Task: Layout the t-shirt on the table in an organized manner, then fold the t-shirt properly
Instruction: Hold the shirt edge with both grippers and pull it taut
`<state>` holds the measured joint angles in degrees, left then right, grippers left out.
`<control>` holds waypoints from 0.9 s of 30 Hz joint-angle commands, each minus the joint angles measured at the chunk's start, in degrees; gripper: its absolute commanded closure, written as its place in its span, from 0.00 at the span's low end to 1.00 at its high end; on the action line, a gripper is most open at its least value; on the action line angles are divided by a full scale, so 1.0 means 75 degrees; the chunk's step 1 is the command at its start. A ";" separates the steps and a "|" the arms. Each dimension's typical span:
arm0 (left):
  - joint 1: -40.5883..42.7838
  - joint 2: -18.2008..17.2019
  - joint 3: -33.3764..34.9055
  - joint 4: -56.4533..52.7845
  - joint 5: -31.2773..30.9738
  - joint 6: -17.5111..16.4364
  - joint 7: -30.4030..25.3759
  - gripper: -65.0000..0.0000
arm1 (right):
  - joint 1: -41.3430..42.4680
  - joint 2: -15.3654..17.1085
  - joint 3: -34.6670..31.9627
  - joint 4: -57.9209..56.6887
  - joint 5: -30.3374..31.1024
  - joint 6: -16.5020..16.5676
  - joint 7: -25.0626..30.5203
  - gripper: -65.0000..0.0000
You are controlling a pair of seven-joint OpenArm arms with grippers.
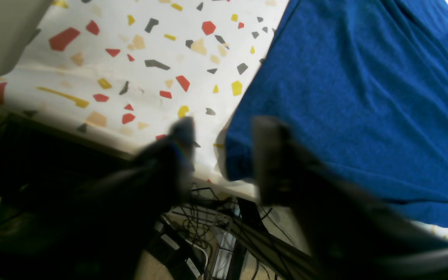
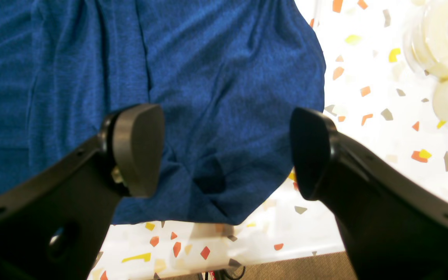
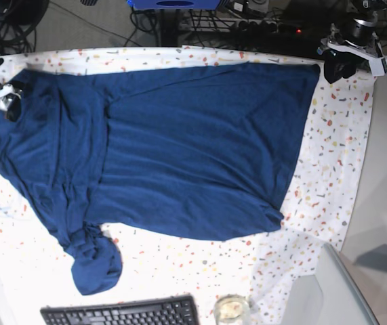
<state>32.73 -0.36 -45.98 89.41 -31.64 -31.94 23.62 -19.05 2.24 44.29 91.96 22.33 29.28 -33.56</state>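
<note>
With both my left gripper [image 1: 224,155] and right gripper [image 2: 226,151] parted and empty, the limp, light t-shirt [image 3: 179,156] lies spread across the table [image 3: 335,169], best pinched at hem corners.

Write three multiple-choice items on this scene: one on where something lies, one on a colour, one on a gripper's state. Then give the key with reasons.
1. Where is the keyboard in the base view?
A. At the bottom edge, below the t-shirt
B. On top of the t-shirt
C. At the top right corner

2. What colour is the t-shirt?
A. Red
B. Dark blue
C. White

3. How does the right gripper stand in its wrist view?
A. Shut on the cloth
B. Open above the cloth
C. Holding a keyboard

Key: 1 A, it sits on the table by the bottom edge. 2 B, the fabric is plain blue in every view. 3 B, its fingers stand wide apart with nothing between them.
</note>
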 commanded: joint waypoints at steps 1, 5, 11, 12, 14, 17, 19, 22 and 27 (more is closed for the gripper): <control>-0.0056 -0.0087 -0.0041 -0.0041 -0.0124 -0.0060 -0.0142 0.48 | 0.0002 0.0117 0.0043 0.0028 0.0112 0.0088 0.0191 0.27; -0.0396 -0.0110 -0.0041 -0.0897 -0.0101 -0.0060 -0.0142 0.48 | 0.0002 0.0117 0.0043 -0.0147 0.0112 0.0088 0.0191 0.27; -0.0560 -0.0110 0.0263 -0.1295 -0.0101 -0.0072 -0.0142 0.50 | -0.0033 0.0117 0.0043 -0.0171 0.0112 0.0099 0.0191 0.27; -0.0560 -0.0122 0.0428 -0.1295 -0.0101 -0.0072 -0.0142 0.50 | -0.0057 0.0117 0.0043 -0.0171 0.0112 0.0099 0.0202 0.27; -0.0560 -0.0122 0.0685 -0.1295 -0.0101 -0.0072 -0.0142 0.50 | -0.0103 0.0117 0.0043 -0.0159 0.0123 0.0099 0.0202 0.27; -0.0560 -0.0122 0.1037 -0.1295 -0.0101 -0.0072 -0.0142 0.50 | -0.0115 0.0106 0.0043 -0.0159 0.0135 0.0099 0.0202 0.27; -0.0560 -0.0110 0.1166 -0.1307 -0.0101 -0.0072 -0.0142 0.50 | -0.0115 0.0106 0.0043 -0.0171 0.0135 0.0099 0.0202 0.27; -0.0560 -0.0098 0.1178 -0.1307 -0.0101 -0.0072 -0.0142 0.50 | -0.0021 0.0117 0.0043 -0.0429 0.0135 0.0099 0.0214 0.27; -0.0549 -0.0122 0.1154 -0.1307 -0.0078 -0.0072 -0.0142 0.86 | 0.0483 0.0164 0.0559 -0.1202 0.0135 0.0099 0.0237 0.27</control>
<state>28.12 -0.82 -37.01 78.89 -31.53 -31.77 23.40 -15.49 2.31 47.97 82.02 22.76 29.71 -33.15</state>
